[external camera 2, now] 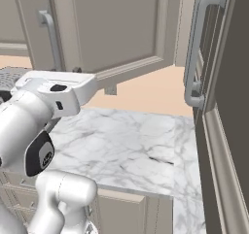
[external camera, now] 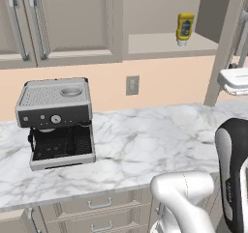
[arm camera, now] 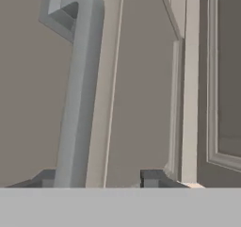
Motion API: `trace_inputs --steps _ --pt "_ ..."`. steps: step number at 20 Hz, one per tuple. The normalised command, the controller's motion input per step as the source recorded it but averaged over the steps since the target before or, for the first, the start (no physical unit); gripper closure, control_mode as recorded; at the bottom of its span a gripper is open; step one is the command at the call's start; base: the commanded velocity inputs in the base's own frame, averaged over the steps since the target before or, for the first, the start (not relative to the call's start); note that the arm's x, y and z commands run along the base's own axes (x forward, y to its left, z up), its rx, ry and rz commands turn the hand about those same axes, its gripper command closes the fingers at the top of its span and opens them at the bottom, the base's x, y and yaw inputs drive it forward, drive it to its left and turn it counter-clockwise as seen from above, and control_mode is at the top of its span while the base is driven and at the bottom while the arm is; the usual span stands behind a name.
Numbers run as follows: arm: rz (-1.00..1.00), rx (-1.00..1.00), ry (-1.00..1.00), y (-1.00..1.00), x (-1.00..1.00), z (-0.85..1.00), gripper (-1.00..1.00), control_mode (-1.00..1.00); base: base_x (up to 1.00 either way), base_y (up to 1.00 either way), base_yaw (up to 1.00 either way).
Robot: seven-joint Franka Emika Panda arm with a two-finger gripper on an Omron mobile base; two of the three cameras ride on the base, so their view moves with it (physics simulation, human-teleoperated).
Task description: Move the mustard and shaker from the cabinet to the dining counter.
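Yellow mustard [external camera: 184, 28] standing upright on the open cabinet [external camera: 172, 44] shelf, above the marble surface [external camera: 145, 145], door swung aside for reach. Jaws [arm camera: 99, 181] parted, straddling the door's silver handle [arm camera: 80, 94], pads apparently clear, nothing carried.

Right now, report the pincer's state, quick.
Pincer: open, its fingertips straddling the cabinet door's silver bar handle, not clamped on it. It holds nothing.
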Motion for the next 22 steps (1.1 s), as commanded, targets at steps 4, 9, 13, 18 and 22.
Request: trace_inputs --steps 4,9,13,18,22 --pt "-0.04 -0.02 0.0 0.69 -0.99 0.0 -1.0 -1.0 0.0 0.0 0.0" --pt "0.0 -0.06 0.0 1.0 -0.5 0.06 -1.0 -1.0 0.0 0.0 0.0" --pt "-0.03 -0.02 0.0 0.84 0.05 0.02 -1.0 -1.0 0.0 0.0 0.0" --pt "-0.32 0.0 0.0 0.29 0.79 -0.02 -1.0 -1.0 0.0 0.0 0.0" --pt "-0.6 0.0 -0.01 0.06 0.69 -0.13 -1.0 -1.0 0.0 0.0 0.0"
